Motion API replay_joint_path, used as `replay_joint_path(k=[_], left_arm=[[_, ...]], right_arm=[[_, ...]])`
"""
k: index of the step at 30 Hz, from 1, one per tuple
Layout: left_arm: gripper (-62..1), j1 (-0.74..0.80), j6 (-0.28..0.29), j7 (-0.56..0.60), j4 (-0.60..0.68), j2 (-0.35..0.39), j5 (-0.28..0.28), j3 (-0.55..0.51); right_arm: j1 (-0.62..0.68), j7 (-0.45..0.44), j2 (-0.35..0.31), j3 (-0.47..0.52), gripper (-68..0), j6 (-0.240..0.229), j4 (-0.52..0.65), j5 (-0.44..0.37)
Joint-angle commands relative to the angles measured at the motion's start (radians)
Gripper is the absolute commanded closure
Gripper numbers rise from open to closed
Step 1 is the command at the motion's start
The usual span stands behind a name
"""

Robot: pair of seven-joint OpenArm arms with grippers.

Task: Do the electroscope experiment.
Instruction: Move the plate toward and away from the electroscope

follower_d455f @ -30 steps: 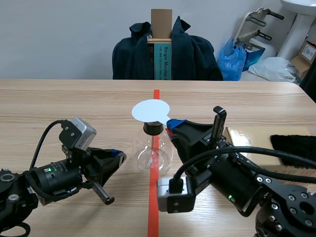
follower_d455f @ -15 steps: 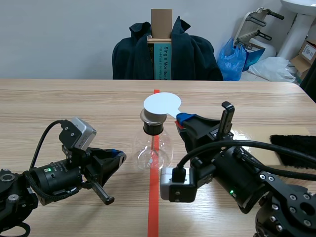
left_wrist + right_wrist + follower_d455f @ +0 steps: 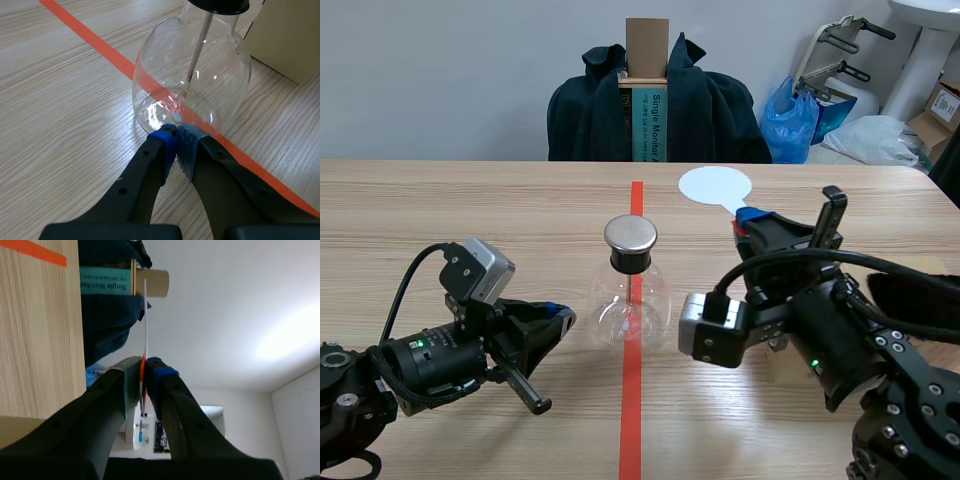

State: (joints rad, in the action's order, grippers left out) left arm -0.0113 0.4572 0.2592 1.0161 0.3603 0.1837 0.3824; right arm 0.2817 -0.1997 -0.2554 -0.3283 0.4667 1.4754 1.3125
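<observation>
Here's the pale wooden counter (image 3: 470,210), and right at its middle, well back from every edge, stands the clear round-bellied glass flask (image 3: 632,305), upright and planted on the orange-red tape line (image 3: 630,420). The left gripper (image 3: 176,137) lies low on the counter, pinched closed on nothing, its tips just beside the foot of the flask. I can't tell whether they actually touch the glass. Over on the right side, the right gripper (image 3: 752,222) is up in the air, clamped on the stem of a flat white round paddle (image 3: 714,186), which sits higher than the flask's top and off to its right, well apart from it. Down to the small parts now: a round silver metal cap (image 3: 630,235) crowns the black stopper, and a thin metal rod (image 3: 197,50) hangs inside the bulb. By my reading the step is carrying that paddle away from the cap. To do it well, grip only the stem, keep the white face clear of the cap, move away slowly, and never bump the glass sideways.
</observation>
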Motion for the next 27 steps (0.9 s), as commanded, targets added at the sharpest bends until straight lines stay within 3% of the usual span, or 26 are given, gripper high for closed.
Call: replay_joint_path(k=[1,11,21,27], left_arm=[[-3.6,-0.003,0.002,0.014,0.023,0.003,0.01,0.0],[-3.7,-0.003,0.002,0.014,0.023,0.003,0.01,0.0],[-3.7,-0.003,0.002,0.014,0.023,0.003,0.01,0.0],[-3.7,-0.003,0.002,0.014,0.023,0.003,0.01,0.0]], right_arm=[[-0.019,0.009,-0.005,0.016,-0.6,0.038,0.009,-0.007],[-0.058,0.078,-0.005,0.029,-0.6,0.194,0.101,-0.008],[-0.06,0.127,-0.005,0.114,-0.7,0.2,0.373,-0.014],[-0.06,0.127,-0.005,0.19,-0.6,0.2,0.509,-0.06]])
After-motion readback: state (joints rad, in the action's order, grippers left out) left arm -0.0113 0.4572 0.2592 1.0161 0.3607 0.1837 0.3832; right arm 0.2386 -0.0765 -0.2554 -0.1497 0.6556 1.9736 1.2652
